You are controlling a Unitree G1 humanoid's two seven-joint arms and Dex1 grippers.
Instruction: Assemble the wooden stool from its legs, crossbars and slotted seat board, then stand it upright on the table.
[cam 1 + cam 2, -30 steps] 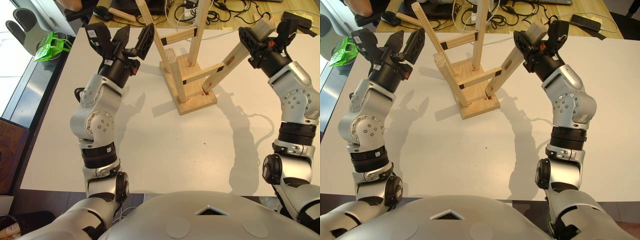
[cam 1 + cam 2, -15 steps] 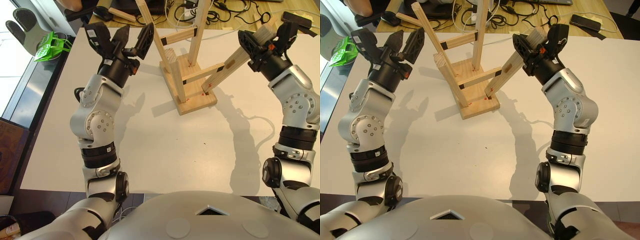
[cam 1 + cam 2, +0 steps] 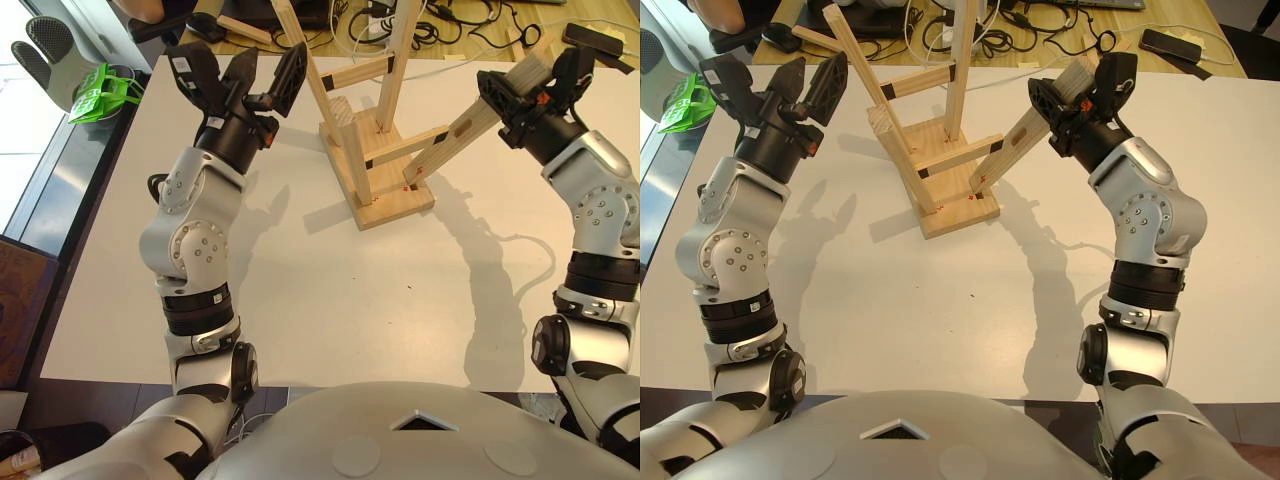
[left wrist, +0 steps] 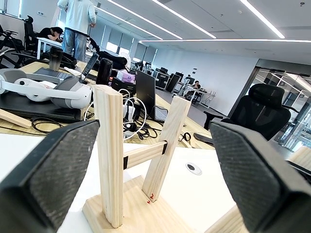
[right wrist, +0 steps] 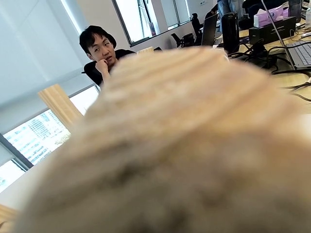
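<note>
Pale wood all over the stool (image 3: 388,95), fine grain lines showing, black bands where the crossbars (image 3: 400,148) meet the uprights, tiny red marks (image 3: 408,186) on the seat board (image 3: 390,208). The tilted leg (image 3: 452,135) is the same pale wood. Left gripper (image 3: 262,72) and right gripper (image 3: 535,75) are black, with pebbled charcoal pads (image 4: 48,170). The table (image 3: 300,300) is plain white, the bag (image 3: 100,93) bright green.

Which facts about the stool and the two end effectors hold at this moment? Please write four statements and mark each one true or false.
1. The seat board lies flat on the table, with legs pointing up. True.
2. The left end effector grips a leg. False: it is open and holds nothing.
3. The right end effector holds the slanted leg. True.
4. The slanted leg's lower end rests on bare table. False: it meets the seat board near a corner.
</note>
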